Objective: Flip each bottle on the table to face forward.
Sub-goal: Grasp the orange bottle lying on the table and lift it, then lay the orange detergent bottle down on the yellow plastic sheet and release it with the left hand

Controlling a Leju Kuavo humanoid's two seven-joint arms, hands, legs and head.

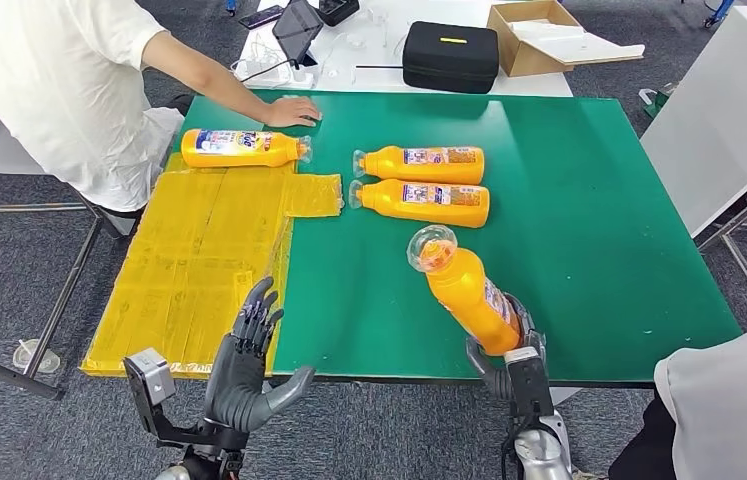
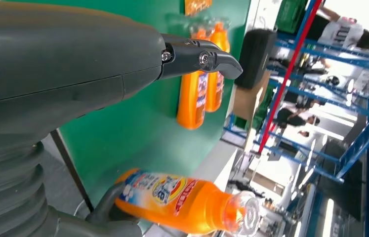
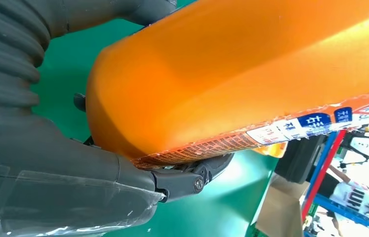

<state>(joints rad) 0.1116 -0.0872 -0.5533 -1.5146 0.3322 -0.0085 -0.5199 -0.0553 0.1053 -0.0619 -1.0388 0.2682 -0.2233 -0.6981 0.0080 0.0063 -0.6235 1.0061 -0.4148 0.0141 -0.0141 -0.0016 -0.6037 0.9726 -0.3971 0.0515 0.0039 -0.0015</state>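
On the left, one bottle [image 1: 244, 148] lay at the far edge of the yellow sheet [image 1: 199, 260] beside a person's hand [image 1: 292, 112]. The left hand [image 1: 249, 365] hovered empty, fingers spread. Two bottles [image 1: 419, 182] lay back-label-up mid-surface [image 1: 599, 230], still to be flipped. The right hand [image 1: 509, 350] gripped the fourth bottle [image 1: 464, 290], lifted and tilted; its turning seemed unfinished. All bottles looked full of orange liquid.

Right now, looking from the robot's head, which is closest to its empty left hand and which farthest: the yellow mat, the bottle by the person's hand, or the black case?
From the left hand:
1. Yellow mat, just beyond the fingertips.
2. Bottle by the person's hand, at the mat's far end.
3. Black case, on the white table behind.
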